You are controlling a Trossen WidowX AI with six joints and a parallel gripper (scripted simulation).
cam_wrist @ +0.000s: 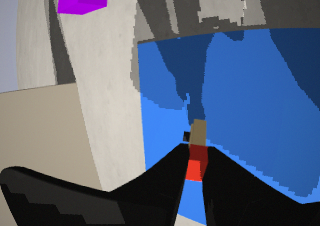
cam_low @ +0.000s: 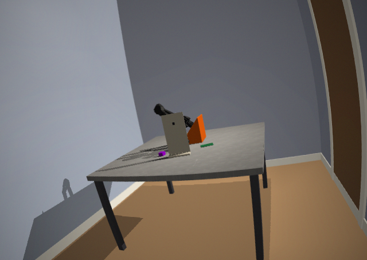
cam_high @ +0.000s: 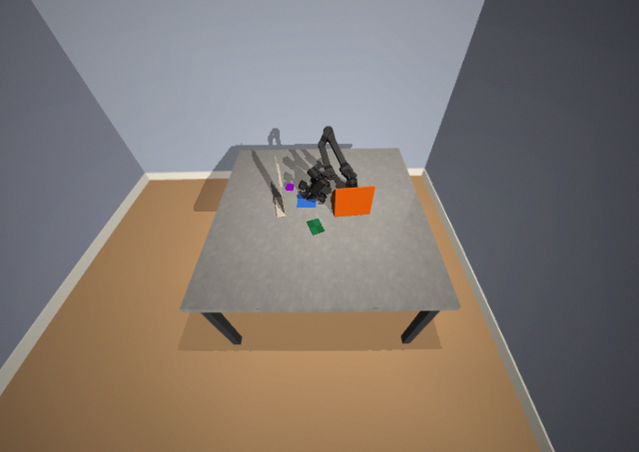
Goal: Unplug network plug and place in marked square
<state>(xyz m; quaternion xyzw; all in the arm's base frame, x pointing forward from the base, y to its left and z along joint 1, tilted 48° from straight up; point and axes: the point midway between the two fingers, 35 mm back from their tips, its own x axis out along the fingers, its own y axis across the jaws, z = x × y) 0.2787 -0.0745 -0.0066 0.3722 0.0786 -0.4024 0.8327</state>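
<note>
Since the plug is already out of the upright panel, the move now turns on how it lies over the marked square. The grey table carries everything, and the black arm reaches over it, bent high at the elbow. A big orange block stands on one side of the hand; the beige upright panel stands on the other, well apart from the fingers, with a small dark hole near its top.

Between them lies the blue marked square, with a green tile and a purple cube outside it. The gripper is clamped on the plug, red behind and tan ahead. In the wrist view its long axis runs almost straight up the picture, the tan end leading, and blue shows around it; the square's left edge is nearer than its far right part. From above, only the black gripper shows by the square's back edge.

How high it hangs cannot be told. Lowering seems the next step, perhaps with a slight shift toward the square's middle; letting go too high could tip or roll it.
</note>
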